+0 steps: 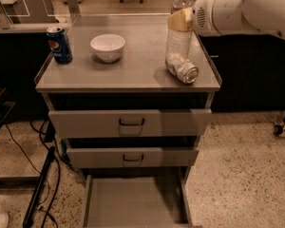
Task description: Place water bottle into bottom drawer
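Observation:
The water bottle [178, 42] is clear with a white cap and is held upright over the right side of the cabinet top [128, 72], just behind a silver can. My gripper [181, 20] reaches in from the right on a white arm and is shut around the bottle's upper part, with a tan finger [179, 19] across its front. The bottle's bottom end is hidden against the can, so I cannot tell whether it touches the top. The bottom drawer [133, 201] is pulled open at floor level, with a flat grey floor and nothing in it.
A silver can [184, 70] lies on its side in front of the bottle. A white bowl [108, 47] and a blue Pepsi can [60, 44] stand to the left. The two upper drawers [130, 122] [133, 156] are slightly out. Cables [40, 189] lie on the floor at left.

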You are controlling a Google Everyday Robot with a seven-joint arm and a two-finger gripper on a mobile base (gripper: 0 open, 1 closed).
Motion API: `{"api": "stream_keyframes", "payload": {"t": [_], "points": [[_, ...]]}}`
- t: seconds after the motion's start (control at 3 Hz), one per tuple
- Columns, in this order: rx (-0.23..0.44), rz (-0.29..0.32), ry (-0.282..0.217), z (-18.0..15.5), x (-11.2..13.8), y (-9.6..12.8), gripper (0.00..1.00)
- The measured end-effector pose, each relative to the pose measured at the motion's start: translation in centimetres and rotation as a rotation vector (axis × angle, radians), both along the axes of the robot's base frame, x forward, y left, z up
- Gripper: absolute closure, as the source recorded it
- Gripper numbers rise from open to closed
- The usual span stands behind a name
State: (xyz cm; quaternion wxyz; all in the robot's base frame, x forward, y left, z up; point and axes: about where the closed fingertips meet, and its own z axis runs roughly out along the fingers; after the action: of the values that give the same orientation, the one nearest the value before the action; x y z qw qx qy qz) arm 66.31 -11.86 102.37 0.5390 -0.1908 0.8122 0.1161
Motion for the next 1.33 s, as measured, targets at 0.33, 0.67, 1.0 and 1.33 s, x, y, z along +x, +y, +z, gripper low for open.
{"api": "stream_keyframes", "payload": {"t": [0.33,0.67,1.0,1.33], "points": [[-0.004,-0.022,0.055,-0.5,-4.0,-1.3,1.0],[-0.004,-0.021,0.055,-0.5,-4.0,-1.3,1.0],[-0.025,0.02,0.077,-1.8,-5.8,-0.7,1.0],[-0.04,0.076,0.151,-4.4,-9.9,0.3,1.0]]}}
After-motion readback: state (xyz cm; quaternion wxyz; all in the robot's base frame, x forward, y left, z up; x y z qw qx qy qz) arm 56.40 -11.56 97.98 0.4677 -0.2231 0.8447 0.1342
